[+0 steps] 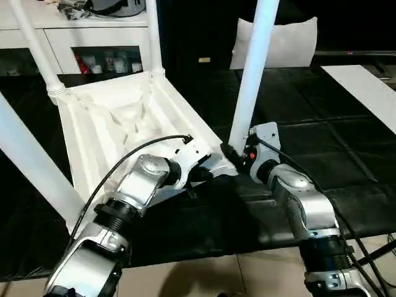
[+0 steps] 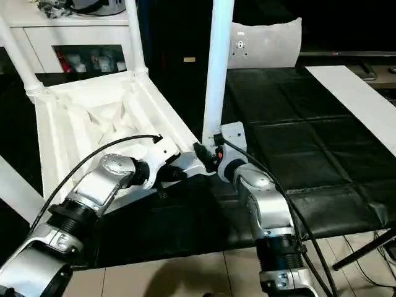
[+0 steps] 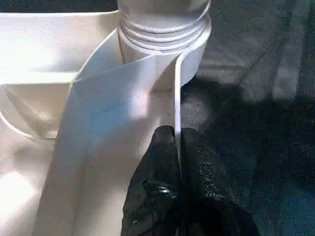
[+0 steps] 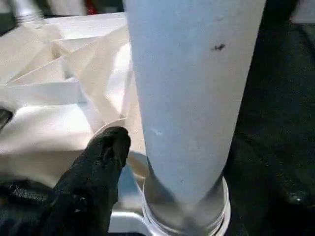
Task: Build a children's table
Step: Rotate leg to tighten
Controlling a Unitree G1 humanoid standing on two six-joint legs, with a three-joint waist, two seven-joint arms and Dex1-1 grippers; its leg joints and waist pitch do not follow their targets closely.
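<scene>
The children's table top (image 1: 111, 124) lies upside down on the black mat, ribbed underside up. White legs stand in its corner sockets: far left (image 1: 37, 49), far right (image 1: 153, 37), near left (image 1: 31, 161) and near right (image 1: 253, 68). My left gripper (image 1: 207, 170) is shut on the thin rim of the table top (image 3: 147, 88), just beside the near right socket. My right gripper (image 1: 232, 154) sits at the base of the near right leg (image 4: 187, 98). It is open, and one black finger (image 4: 106, 152) stands a small gap away from the leg.
A white cabinet with glass doors (image 1: 93, 43) stands behind the table top. A white cushion (image 1: 284, 40) leans at the back and a white board (image 1: 365, 86) lies at the right. The black mat (image 1: 309, 124) ends at tiled floor (image 1: 204, 278) in front.
</scene>
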